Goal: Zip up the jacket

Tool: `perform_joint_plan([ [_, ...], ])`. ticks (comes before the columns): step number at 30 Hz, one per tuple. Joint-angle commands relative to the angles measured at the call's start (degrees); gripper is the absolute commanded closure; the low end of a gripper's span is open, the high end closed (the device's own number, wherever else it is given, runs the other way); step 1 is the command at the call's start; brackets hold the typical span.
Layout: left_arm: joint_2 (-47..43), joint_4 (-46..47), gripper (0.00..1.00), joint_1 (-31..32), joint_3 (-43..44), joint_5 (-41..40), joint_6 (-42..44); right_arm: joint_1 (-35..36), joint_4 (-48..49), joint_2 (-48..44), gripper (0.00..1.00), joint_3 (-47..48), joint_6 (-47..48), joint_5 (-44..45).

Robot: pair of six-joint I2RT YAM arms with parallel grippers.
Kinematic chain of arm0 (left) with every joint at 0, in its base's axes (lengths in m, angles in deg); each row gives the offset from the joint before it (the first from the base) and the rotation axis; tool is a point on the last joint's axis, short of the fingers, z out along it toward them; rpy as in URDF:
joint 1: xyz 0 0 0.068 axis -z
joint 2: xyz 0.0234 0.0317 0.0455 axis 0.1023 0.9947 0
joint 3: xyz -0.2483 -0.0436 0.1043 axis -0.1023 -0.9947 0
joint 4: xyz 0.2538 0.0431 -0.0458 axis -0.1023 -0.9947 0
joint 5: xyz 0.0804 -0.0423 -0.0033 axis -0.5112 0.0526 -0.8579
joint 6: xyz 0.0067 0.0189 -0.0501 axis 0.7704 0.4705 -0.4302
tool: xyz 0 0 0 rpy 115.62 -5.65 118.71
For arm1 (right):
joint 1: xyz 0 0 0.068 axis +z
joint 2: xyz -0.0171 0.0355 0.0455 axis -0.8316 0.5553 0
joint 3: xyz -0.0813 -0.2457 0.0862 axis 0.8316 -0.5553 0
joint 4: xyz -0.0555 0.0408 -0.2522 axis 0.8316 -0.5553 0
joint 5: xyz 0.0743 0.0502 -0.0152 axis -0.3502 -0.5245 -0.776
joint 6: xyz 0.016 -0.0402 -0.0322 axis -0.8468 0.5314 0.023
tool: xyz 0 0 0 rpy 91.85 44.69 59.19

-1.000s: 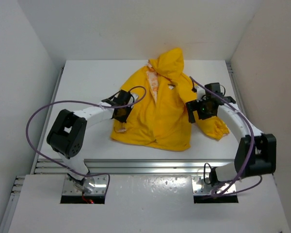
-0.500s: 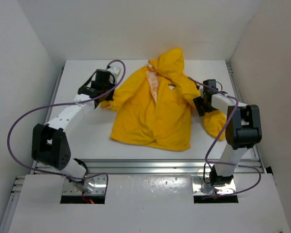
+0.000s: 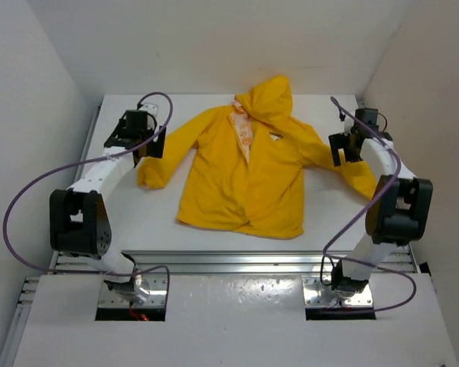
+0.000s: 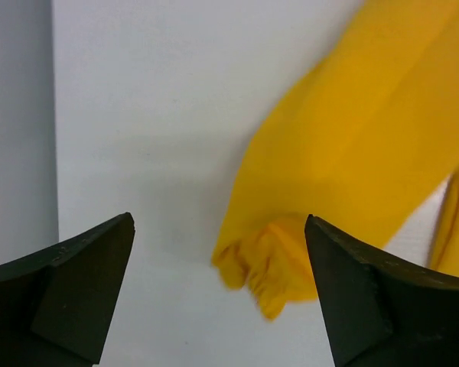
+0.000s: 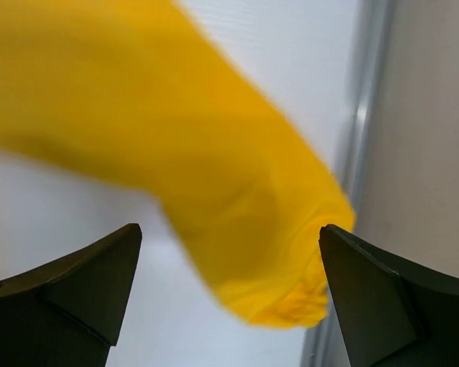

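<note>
The yellow jacket (image 3: 245, 176) lies face up on the white table (image 3: 138, 222), hood toward the back and both sleeves spread outward. Patterned lining (image 3: 242, 131) shows along the open front edge near the collar. My left gripper (image 3: 151, 147) hovers open above the left sleeve; in the left wrist view its gathered cuff (image 4: 264, 267) rests on the table below the left gripper (image 4: 218, 222), apart from both fingers. Over the right sleeve (image 3: 356, 172) stands my right gripper (image 3: 347, 149), also open. The right wrist view shows that sleeve's cuff (image 5: 302, 294) lying free under the right gripper (image 5: 229, 229).
White walls close in the table at the left (image 3: 30, 115), back and right (image 3: 428, 99). A metal rail (image 5: 365, 115) runs along the table's right edge beside the right cuff. An aluminium rail (image 3: 229, 260) crosses the front edge near the jacket's flat hem (image 3: 245, 225).
Both arms swung outward toward the table's back corners, drawing the sleeves out flat. The left gripper, shut on the left sleeve before, has opened and let it go.
</note>
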Motion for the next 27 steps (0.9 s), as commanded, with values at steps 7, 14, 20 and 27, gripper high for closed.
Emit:
perform_joint_plan([
  [7, -18.8, -13.23, 0.04, 7.24, -5.44, 45.7, 24.39, 7.49, -30.29, -23.2, 0.0, -1.53, 4.64, -54.27],
  [14, -16.99, -14.47, 0.1, 24.83, -13.63, 42.23, 27.49, 23.16, -25.18, -23.12, 0.0, -14.63, 1.0, -44.49],
  [20, -13.72, -5.7, 0.14, 25.99, -14.34, 36.78, 21.96, 24.13, -17.07, -14.0, 0.03, -16.93, -9.47, -29.6],
  [27, -12.67, -0.24, 0.14, 25.47, -15.39, 33.35, 19.05, 26.15, -14.88, -5.46, 0.26, -14.64, -8.34, -21.96],
])
